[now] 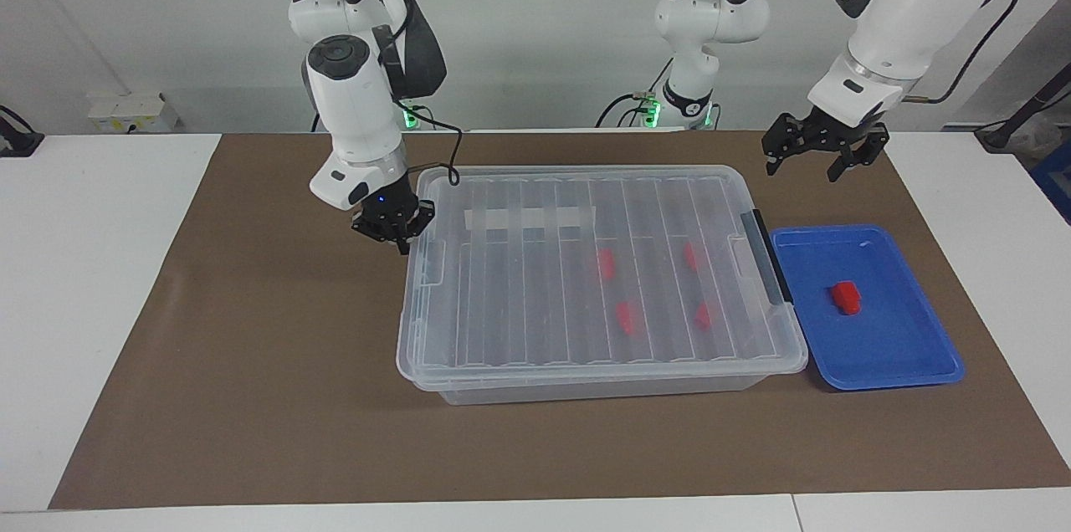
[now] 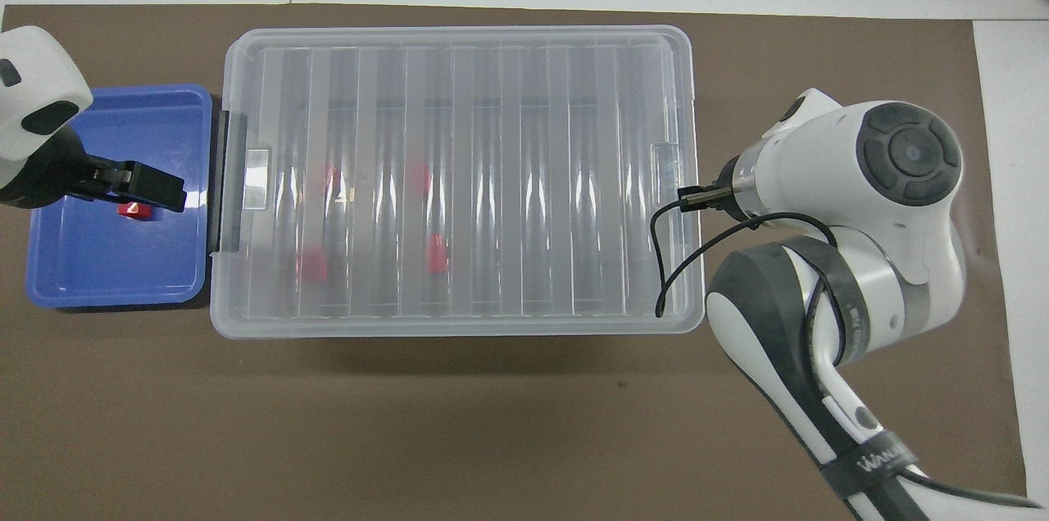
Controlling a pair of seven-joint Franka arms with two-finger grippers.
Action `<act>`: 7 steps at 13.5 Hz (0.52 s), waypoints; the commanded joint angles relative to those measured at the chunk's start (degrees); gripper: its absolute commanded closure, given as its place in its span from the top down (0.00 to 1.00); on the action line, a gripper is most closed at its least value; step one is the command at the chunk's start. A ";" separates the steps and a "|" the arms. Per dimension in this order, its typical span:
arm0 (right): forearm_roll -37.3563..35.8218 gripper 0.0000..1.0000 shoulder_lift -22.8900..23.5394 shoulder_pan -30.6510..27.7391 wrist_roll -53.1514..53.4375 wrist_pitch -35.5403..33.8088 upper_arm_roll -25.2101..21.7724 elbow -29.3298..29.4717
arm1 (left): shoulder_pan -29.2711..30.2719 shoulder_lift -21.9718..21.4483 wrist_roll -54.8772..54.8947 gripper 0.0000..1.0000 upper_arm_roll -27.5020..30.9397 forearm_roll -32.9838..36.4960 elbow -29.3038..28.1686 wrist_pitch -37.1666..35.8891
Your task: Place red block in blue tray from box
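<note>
The box [image 1: 586,388] is a clear bin in the middle of the mat, with its ribbed lid [image 1: 535,306] lying squarely on it. Several red blocks [image 1: 626,318] show blurred through the lid [image 2: 437,253]. One more red block [image 1: 846,297] lies in the blue tray [image 1: 912,365], which stands beside the box's black handle [image 1: 766,256]. My right gripper [image 1: 393,229] is low against the lid's edge at the right arm's end. My left gripper [image 1: 824,156] is open and empty, raised over the blue tray [image 2: 82,275]; its fingers [image 2: 152,185] partly cover the tray's block [image 2: 129,210].
A brown mat [image 1: 251,398] covers the table under everything. A white reflection of light lies on the lid. The right arm's cable [image 2: 668,259] hangs over the lid's end. A third robot base [image 1: 690,97] stands at the table's robot edge.
</note>
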 commanded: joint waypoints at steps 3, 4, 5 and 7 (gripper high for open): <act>1.18 0.00 -1.18 -2.25 -0.19 0.61 0.15 1.84 | -1.80 -0.45 -0.31 1.00 1.69 0.69 -1.43 1.10; 1.18 0.00 -1.18 -2.25 -0.10 0.52 0.15 2.63 | -1.72 0.33 -0.31 1.00 1.78 0.69 -0.74 1.62; 1.18 0.00 -1.26 -2.25 0.16 0.00 -0.11 3.16 | -1.71 1.73 -0.40 1.00 1.69 0.69 0.31 2.23; 1.18 0.00 -3.19 -3.48 2.61 -1.40 -0.11 3.61 | -1.63 2.80 -0.40 1.00 1.34 0.69 0.24 2.77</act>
